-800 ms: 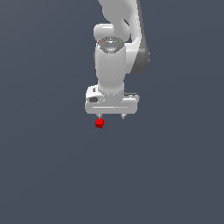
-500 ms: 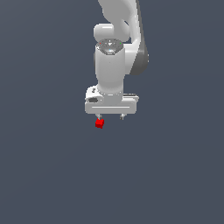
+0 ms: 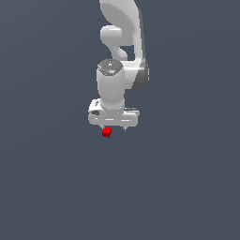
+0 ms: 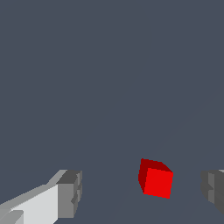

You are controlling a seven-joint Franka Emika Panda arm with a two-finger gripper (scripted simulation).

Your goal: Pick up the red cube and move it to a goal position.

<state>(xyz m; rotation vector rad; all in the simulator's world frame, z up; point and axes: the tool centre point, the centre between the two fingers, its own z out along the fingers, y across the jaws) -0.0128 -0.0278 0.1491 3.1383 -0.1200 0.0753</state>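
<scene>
The red cube [image 3: 107, 132] is tiny and lies on the dark grey floor just below the white gripper [image 3: 114, 129]. The gripper points straight down over it. In the wrist view the cube [image 4: 156, 180] lies in the gap between the two grey fingertips [image 4: 70, 194], nearer one of them, and touches neither. The gripper [image 4: 142, 192] is open, and nothing is held. In the exterior view the cube sits under the side of the hand towards that view's left.
The white arm [image 3: 123, 42] rises behind the gripper to the top of the exterior view. Only plain dark grey floor [image 3: 187, 187] shows around the cube. No goal marker is visible.
The gripper has come down a little closer to the cube and the arm has bent lower. The cube has not moved. The fingers stay open.
</scene>
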